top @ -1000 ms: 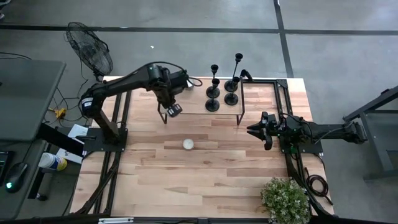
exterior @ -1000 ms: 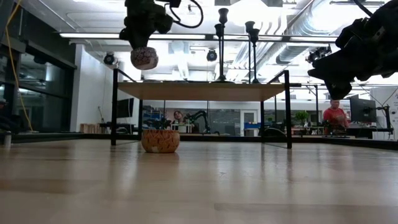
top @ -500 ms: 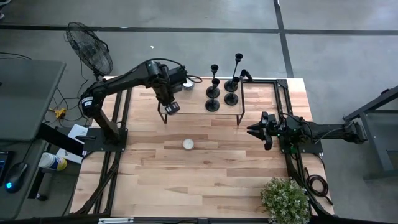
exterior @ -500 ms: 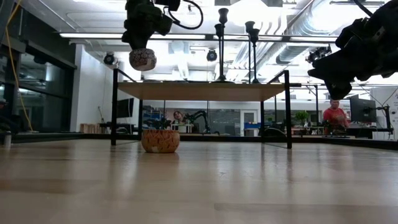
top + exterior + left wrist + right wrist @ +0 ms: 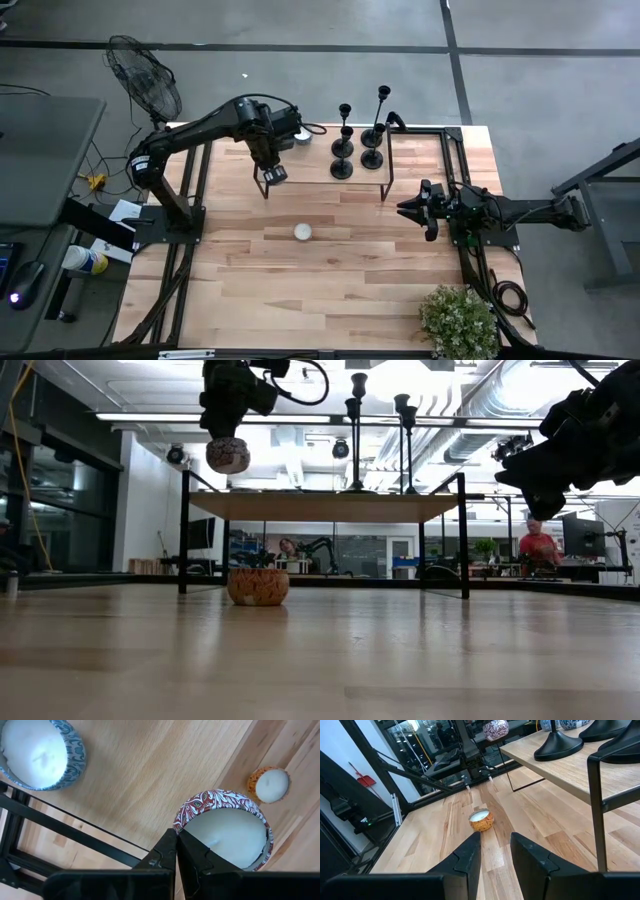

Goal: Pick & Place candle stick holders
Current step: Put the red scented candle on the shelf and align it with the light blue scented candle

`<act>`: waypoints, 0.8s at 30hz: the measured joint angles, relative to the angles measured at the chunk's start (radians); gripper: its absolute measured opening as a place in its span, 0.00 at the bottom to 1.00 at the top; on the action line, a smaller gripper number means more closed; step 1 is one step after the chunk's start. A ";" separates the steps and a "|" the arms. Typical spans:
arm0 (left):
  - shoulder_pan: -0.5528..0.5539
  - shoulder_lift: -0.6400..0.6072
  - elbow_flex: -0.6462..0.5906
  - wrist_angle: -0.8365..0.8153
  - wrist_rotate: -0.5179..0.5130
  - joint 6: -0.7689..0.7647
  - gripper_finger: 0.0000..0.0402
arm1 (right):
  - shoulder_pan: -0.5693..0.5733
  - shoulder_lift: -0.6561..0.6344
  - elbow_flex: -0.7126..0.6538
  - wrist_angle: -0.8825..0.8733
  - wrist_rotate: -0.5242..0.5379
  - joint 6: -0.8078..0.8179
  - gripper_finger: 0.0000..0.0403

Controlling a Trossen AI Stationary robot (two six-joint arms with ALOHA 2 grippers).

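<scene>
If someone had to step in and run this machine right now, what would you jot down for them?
Left gripper: shut on the rim of a red patterned candle, held in the air over the left end of the raised shelf.
Right gripper: empty, fingers parted, waiting above the table to the right of the shelf.
Candle stick holders: four, all upright on the shelf, none gripped.
Also there: an orange candle on the table and a blue patterned candle on the shelf.
Done: nothing visible with the holders.
Left: put down the candle, then pick and place the holders.
</scene>
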 joint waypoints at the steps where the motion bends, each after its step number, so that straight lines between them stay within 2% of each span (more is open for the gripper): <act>1: 0.000 0.000 0.000 0.000 0.000 0.004 0.00 | 0.000 0.000 0.000 0.000 0.000 0.000 0.24; 24: 0.007 0.001 0.000 0.023 -0.074 0.018 0.00 | 0.000 0.000 0.000 0.000 0.000 0.000 0.24</act>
